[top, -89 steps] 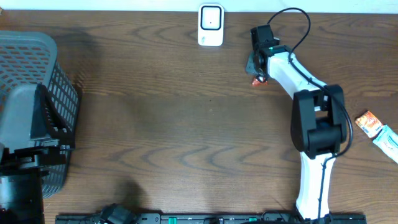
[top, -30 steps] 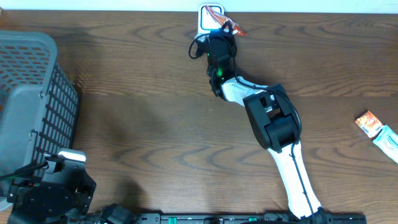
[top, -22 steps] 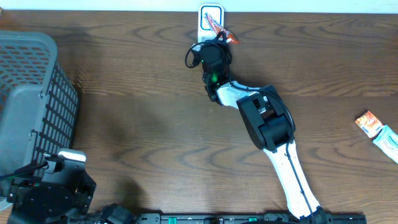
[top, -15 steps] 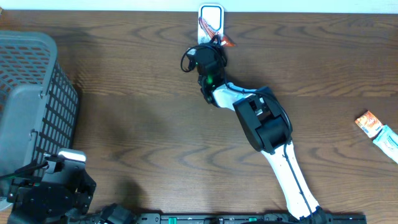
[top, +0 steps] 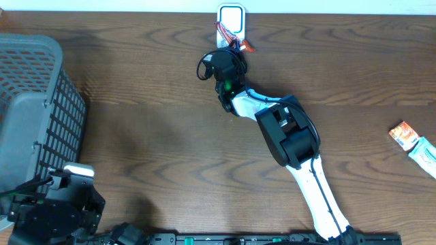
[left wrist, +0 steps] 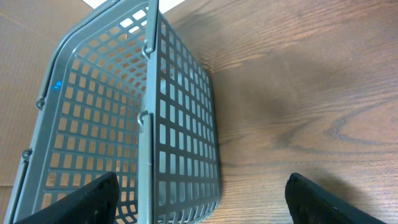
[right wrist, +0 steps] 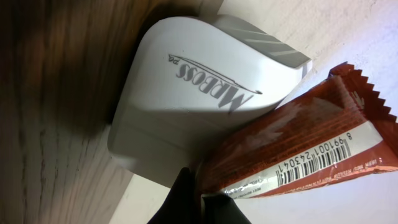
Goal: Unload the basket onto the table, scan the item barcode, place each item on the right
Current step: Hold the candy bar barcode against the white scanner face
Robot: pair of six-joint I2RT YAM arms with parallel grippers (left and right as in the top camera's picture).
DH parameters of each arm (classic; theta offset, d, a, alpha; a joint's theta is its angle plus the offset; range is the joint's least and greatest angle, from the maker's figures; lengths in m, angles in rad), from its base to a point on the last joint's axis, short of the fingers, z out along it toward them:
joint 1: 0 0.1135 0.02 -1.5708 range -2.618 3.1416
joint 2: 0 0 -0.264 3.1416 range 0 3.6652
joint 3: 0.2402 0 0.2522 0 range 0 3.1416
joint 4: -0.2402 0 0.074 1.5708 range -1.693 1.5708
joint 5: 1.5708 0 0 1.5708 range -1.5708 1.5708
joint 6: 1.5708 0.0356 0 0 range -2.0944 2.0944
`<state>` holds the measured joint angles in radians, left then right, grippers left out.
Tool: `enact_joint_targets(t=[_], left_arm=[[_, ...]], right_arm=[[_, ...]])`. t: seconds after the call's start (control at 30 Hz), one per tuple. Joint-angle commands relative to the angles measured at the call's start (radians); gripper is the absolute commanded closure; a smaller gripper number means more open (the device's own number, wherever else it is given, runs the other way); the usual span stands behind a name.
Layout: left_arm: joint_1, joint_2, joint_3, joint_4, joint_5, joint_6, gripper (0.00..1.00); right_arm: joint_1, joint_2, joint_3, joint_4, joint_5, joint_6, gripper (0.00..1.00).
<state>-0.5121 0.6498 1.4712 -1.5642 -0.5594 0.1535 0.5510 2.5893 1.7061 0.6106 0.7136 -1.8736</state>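
Moved over to the scanner (right wrist: 186, 118), the right gripper (right wrist: 199, 202) pinches the snack packet (right wrist: 292, 140), whose tilted barcode (right wrist: 311, 163) may miss.

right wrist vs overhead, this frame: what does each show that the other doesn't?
Right wrist only: the barcode printed on the snack packet, and the MRBOSS logo on the scanner.
Overhead only: the grey basket at the left, the spare packets at the right edge, and the whole right arm.
Both: the packet held up at the white scanner, at the far edge of the wooden table.
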Motion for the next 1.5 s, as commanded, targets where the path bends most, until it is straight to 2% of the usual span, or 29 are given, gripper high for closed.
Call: enact_joint_targets(t=[0.0, 0.1, 0.2, 0.27, 0.37, 0.67, 0.87, 1.17, 1.47], left_arm=[[0.003, -0.005, 0.005, -0.002, -0.006, -0.010, 0.14], [0.003, -0.005, 0.005, -0.002, -0.006, -0.010, 0.14], [0.003, -0.005, 0.005, -0.002, -0.006, -0.010, 0.14], [0.003, -0.005, 0.005, -0.002, -0.006, -0.010, 0.14], [0.003, -0.005, 0.005, -0.002, -0.006, -0.010, 0.14], [0.003, -0.005, 0.005, -0.002, -0.006, -0.010, 0.14], [0.003, -0.005, 0.005, -0.002, -0.006, -0.010, 0.14], [0.003, -0.005, 0.005, -0.002, -0.006, -0.010, 0.14], [0.003, -0.005, 0.005, -0.002, -0.006, -0.010, 0.14]], right_arm=[[-0.007, 0.043, -0.021, -0.016, -0.029, -0.016, 0.99], [-0.009, 0.043, -0.021, 0.111, -0.019, -0.021, 0.99], [-0.014, 0.043, -0.021, 0.220, -0.029, -0.105, 0.99], [-0.022, 0.043, -0.021, 0.264, -0.046, -0.167, 0.99], [-0.033, 0.041, -0.021, 0.291, -0.046, -0.187, 0.99], [-0.055, 0.033, -0.021, 0.284, -0.039, -0.241, 0.99], [-0.035, 0.033, -0.021, 0.104, -0.054, -0.209, 0.99], [-0.017, 0.018, -0.021, 0.126, -0.098, -0.192, 0.99], [-0.011, -0.089, -0.021, 0.149, -0.092, -0.145, 0.99]])
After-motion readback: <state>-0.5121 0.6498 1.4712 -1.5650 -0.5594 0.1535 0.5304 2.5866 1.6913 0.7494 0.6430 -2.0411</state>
